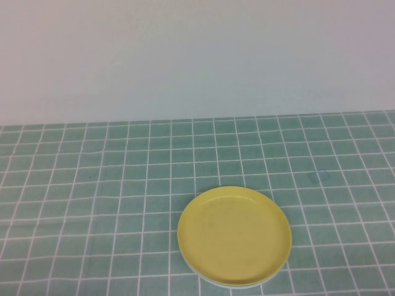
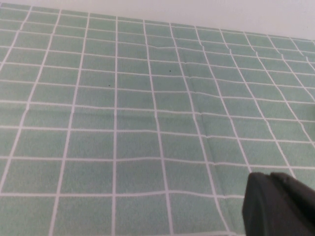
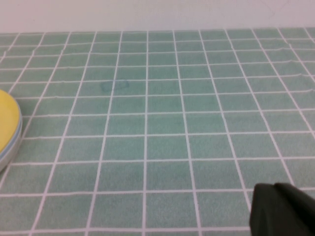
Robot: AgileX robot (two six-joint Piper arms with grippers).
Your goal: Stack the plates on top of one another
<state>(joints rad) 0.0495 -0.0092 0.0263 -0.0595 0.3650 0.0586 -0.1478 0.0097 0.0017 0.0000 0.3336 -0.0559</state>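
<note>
Stacked plates [image 1: 234, 237], yellow plate [image 1: 234, 234] uppermost over light blue and white rims [image 3: 14, 140], rest on the green checked cloth [image 1: 92, 185], near its front edge. Left gripper [image 2: 280, 204] and right gripper [image 3: 283, 209], both closed and empty, hover above bare cloth, well apart from the stack.

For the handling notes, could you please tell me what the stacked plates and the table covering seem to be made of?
The yellow plate looks like matte moulded plastic: uniform colour, soft rounded rim, no glare. The plates beneath show only light blue and white edges, probably the same. The checked cloth looks like fabric or vinyl, with creases. Both grippers, left and right, are shut.
</note>
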